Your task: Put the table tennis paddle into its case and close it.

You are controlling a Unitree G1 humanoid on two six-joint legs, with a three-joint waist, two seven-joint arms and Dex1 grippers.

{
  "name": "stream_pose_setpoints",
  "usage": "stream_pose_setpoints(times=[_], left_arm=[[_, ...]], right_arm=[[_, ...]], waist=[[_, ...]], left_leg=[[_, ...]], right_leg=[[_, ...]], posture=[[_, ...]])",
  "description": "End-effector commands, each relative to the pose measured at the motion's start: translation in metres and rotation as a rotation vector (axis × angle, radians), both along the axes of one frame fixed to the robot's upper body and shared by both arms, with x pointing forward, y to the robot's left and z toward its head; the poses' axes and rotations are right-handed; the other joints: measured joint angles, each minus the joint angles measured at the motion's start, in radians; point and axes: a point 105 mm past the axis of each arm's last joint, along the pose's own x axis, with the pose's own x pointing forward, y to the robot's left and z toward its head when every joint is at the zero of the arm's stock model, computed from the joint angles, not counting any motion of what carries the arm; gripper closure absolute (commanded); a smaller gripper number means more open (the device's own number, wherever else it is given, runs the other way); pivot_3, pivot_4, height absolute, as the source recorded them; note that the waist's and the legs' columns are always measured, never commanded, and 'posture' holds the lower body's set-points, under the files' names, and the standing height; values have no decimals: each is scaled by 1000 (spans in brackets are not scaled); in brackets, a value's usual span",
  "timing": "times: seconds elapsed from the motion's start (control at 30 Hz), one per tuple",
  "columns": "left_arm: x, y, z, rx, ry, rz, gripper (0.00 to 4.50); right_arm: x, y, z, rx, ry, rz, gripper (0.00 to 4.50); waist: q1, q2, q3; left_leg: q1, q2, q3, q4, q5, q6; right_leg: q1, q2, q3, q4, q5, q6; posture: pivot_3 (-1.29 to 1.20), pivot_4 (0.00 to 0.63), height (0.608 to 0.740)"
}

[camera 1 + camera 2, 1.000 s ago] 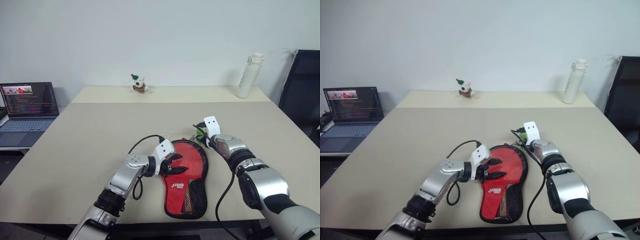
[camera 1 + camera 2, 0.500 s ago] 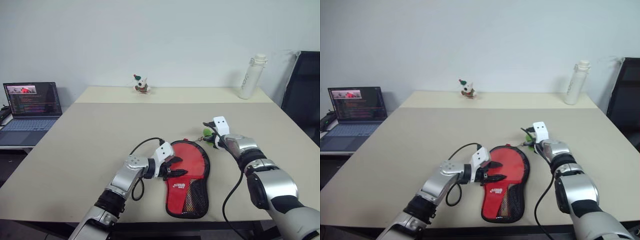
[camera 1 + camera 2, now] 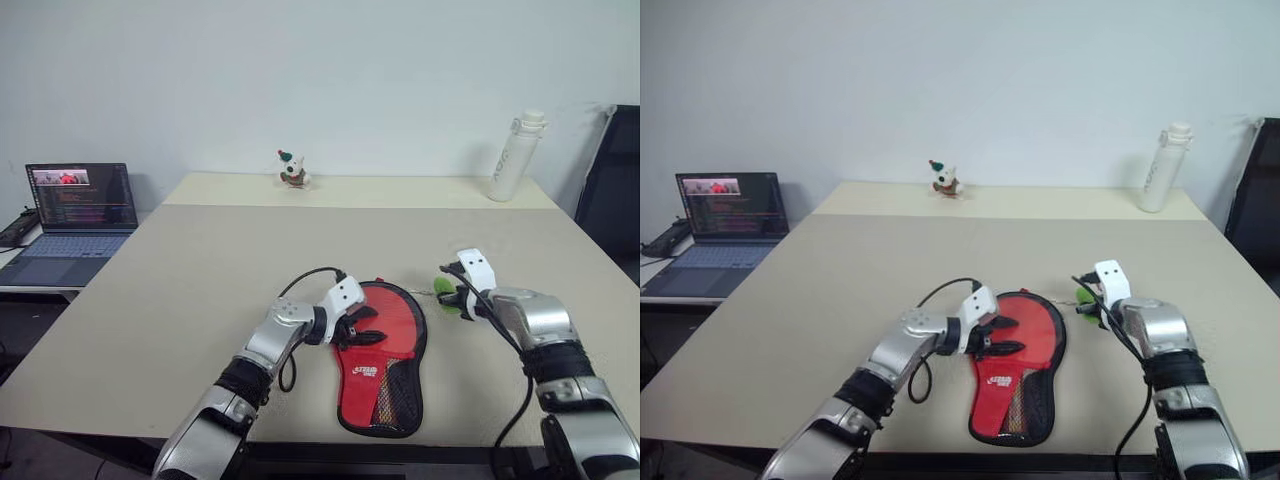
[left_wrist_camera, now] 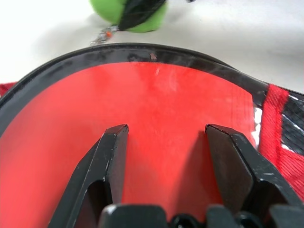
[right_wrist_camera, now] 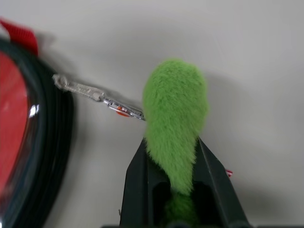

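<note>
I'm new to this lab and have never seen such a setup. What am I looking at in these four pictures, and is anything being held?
This is a humanoid robot with two arms, each ending in a two-fingered black gripper. The two wide pictures come from a stereo camera on its head, looking down over a beige table. The two close-ups come from cameras on its wrists, looking along the fingers.

On the table lies the case, red with a black mesh pocket and a white logo. The left gripper rests over its round end with fingers spread apart, gripping nothing. The right gripper is shut on the green fuzzy tag, which joins the case's rim by a small chain.

Farther off are a small toy figure, a white bottle and a laptop.
</note>
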Motion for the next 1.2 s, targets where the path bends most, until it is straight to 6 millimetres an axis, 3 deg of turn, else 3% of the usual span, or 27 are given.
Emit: stream_pose_setpoints(times=[0.03,0.17,0.4,0.57,0.87,1.03,1.2], left_arm=[[-6,0,-28,84,62,-6,1685],[-6,-9,-29,87,62,-18,1685],[-7,-21,-32,85,65,-51,1685],[-8,-26,-32,82,65,-61,1685],[-10,-32,-34,78,66,-77,1685],[-10,-33,-34,73,64,-67,1685],[-9,-34,-34,64,62,-56,1685]], right_arm=[[-10,-17,15,-21,-16,-36,4468],[-41,-18,16,8,49,19,4468],[-126,19,9,74,248,362,4468],[-164,32,6,76,316,504,4468],[-251,55,-8,42,474,858,4468],[-268,69,-9,83,473,943,4468],[-256,67,-14,56,433,908,4468]], waist=[[0,0,0],[5,0,0],[6,0,0],[0,-1,-1],[3,-1,-2],[-5,-2,-1],[-6,-3,-2]], left_leg=[[0,0,0,0,0,0],[0,0,0,0,0,0],[-1,-1,-1,0,-1,2],[0,-2,-4,0,-4,6],[-8,-13,-20,0,-5,8],[-4,-14,-25,1,-6,10],[-2,-13,-27,1,-6,10]], right_leg=[[0,0,0,0,0,0],[0,0,0,0,0,0],[1,4,0,-2,-1,1],[2,5,0,-3,-1,2],[7,6,0,-13,-3,7],[16,6,-2,-17,-3,11],[19,6,-3,-17,-4,13]], posture=[[0,150,740],[0,150,740],[0,150,740],[0,150,740],[0,150,740],[0,150,740],[0,150,740]])
